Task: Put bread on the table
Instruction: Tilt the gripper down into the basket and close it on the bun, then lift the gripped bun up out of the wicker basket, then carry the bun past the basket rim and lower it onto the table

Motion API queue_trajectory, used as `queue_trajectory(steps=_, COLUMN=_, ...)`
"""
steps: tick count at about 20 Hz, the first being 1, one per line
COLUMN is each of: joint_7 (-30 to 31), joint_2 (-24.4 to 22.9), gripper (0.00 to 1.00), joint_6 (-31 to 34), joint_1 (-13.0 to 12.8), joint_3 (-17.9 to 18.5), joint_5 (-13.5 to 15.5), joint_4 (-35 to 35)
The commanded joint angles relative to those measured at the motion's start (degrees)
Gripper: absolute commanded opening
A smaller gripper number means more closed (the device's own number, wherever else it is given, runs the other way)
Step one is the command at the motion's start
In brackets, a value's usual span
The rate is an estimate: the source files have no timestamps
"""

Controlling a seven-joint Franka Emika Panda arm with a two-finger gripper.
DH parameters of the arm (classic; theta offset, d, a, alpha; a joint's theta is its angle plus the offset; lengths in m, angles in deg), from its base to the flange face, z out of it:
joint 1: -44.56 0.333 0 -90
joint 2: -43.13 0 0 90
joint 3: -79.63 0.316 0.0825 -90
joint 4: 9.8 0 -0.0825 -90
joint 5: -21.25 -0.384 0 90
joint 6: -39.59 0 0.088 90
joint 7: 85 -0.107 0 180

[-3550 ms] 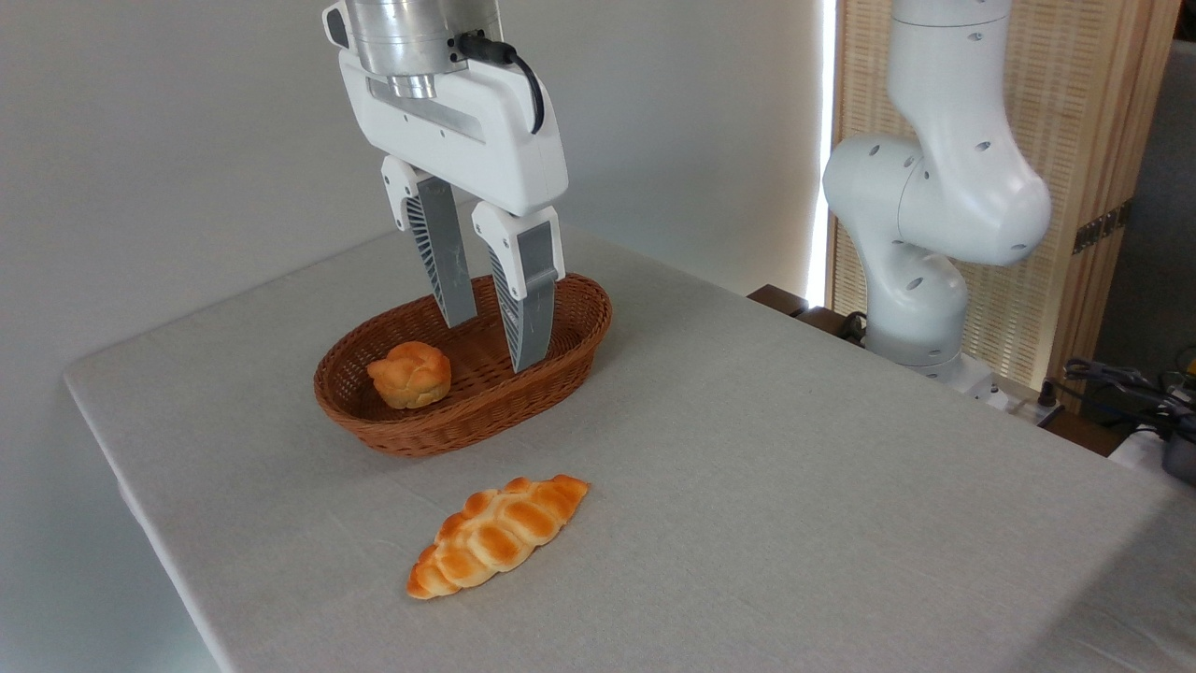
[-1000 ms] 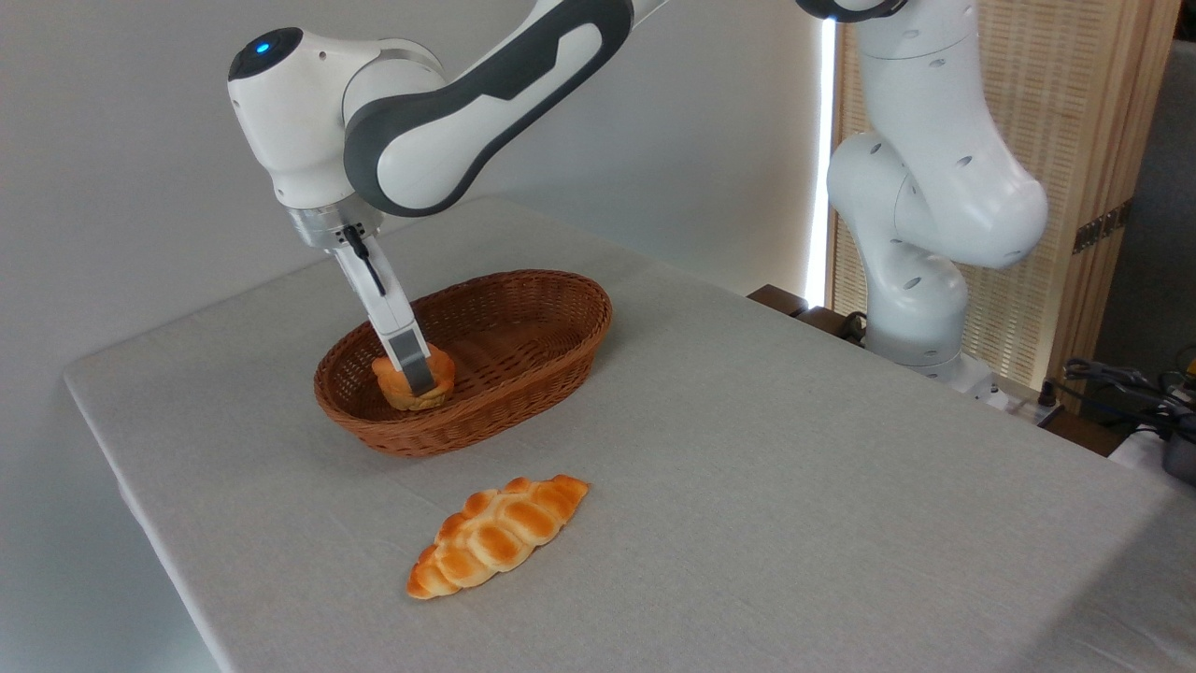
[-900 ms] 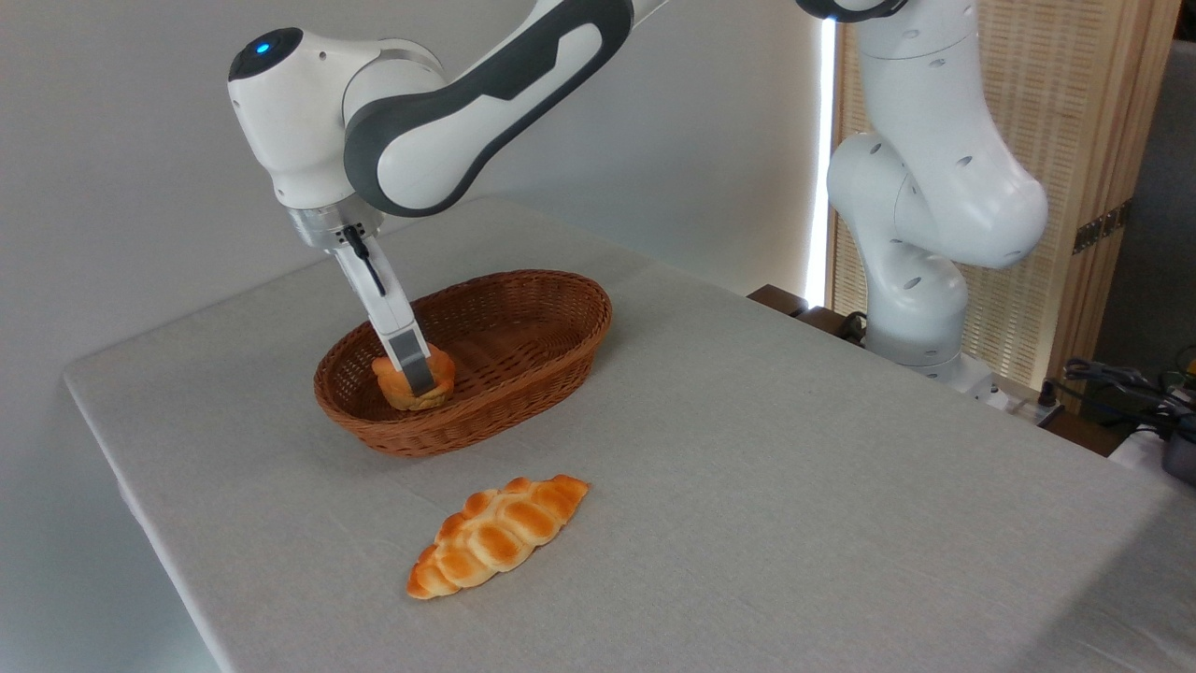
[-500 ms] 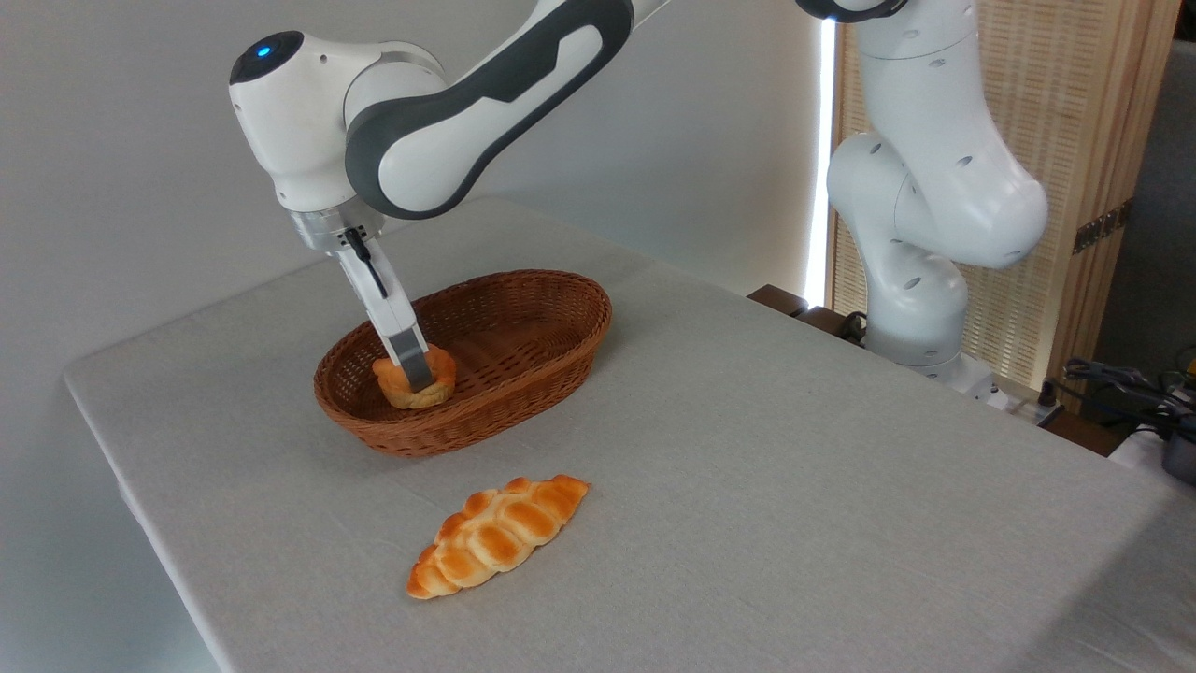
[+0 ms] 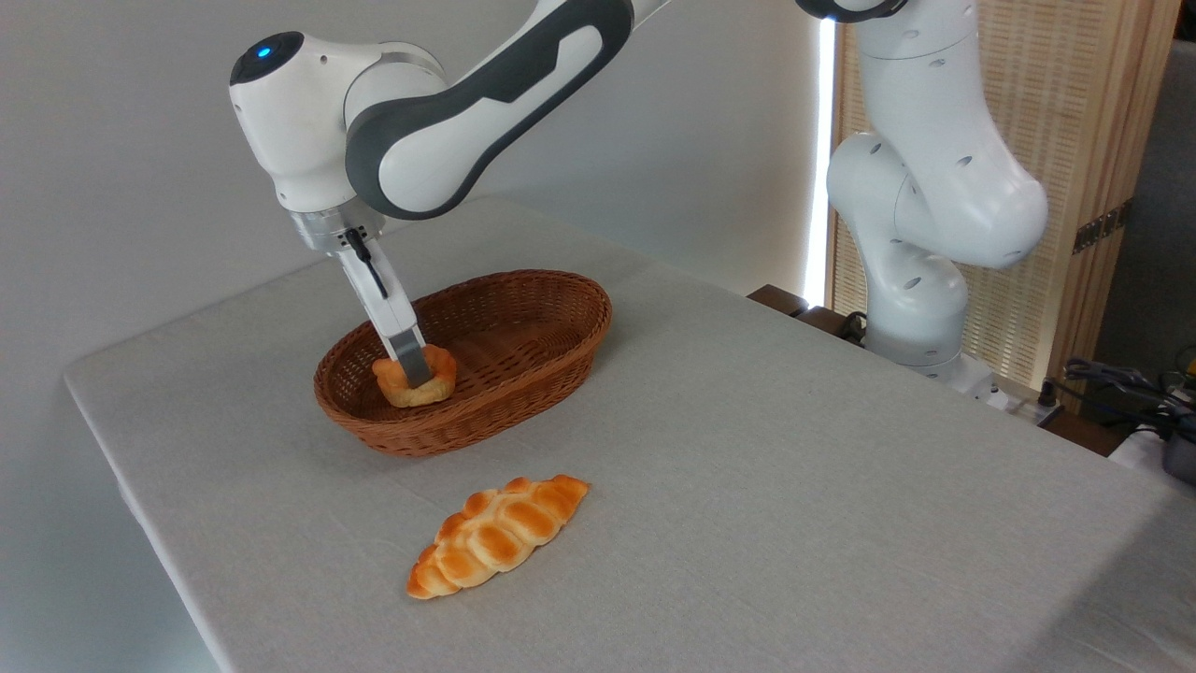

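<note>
Clenched pincer (image 5: 414, 372) on small round golden-orange knotted bun (image 5: 415, 378), low inside oval brown wicker basket (image 5: 486, 355), directly under pincer, basket rim between it and bare grey-clothed desk (image 5: 747, 449); long braided loaf (image 5: 498, 534) nearer camera.

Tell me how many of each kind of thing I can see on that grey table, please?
Small round golden-orange bun, in the basket with the gripper at it: 1
Long braided golden loaf, on the grey cloth-covered table: 1
Oval brown wicker basket: 1
Total: 3
</note>
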Motion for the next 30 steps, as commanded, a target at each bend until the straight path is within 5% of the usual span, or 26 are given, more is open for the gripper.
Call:
queue_trajectory(steps=1, joint_7=-0.04, joint_2=0.06, gripper=0.03, joint_6=-1.46, joint_1=0.13, joint_3=-0.17, joint_5=0.08, joint_4=0.79)
queue_trajectory(steps=8, joint_7=0.57, joint_2=-1.7, gripper=0.03, joint_6=-0.24, joint_1=0.92, joint_3=0.45, joint_5=1.04, joint_4=0.09)
queue_trajectory(steps=16, joint_7=0.04, joint_2=-3.02, gripper=0.14, joint_6=11.97, joint_1=1.01, joint_3=6.07, joint_5=5.27, joint_4=-7.38)
queue_trajectory(steps=21, joint_7=-6.52, joint_2=-6.97, gripper=0.14, joint_6=21.1, joint_1=1.89, joint_3=8.79, joint_5=3.25, joint_4=-7.74)
queue_trajectory(steps=23, joint_7=-12.23, joint_2=-10.03, gripper=0.18, joint_6=25.58, joint_1=5.29, joint_3=8.97, joint_5=1.14, joint_4=-6.51)
queue_trajectory(steps=26, joint_7=-20.94, joint_2=-15.66, gripper=0.19, joint_6=26.4, joint_1=6.28, joint_3=11.24, joint_5=0.26, joint_4=-0.55)
queue_trajectory(steps=30, joint_7=-28.16, joint_2=-19.02, gripper=0.26, joint_6=26.4, joint_1=6.72, joint_3=12.66, joint_5=-4.74, joint_4=5.79)
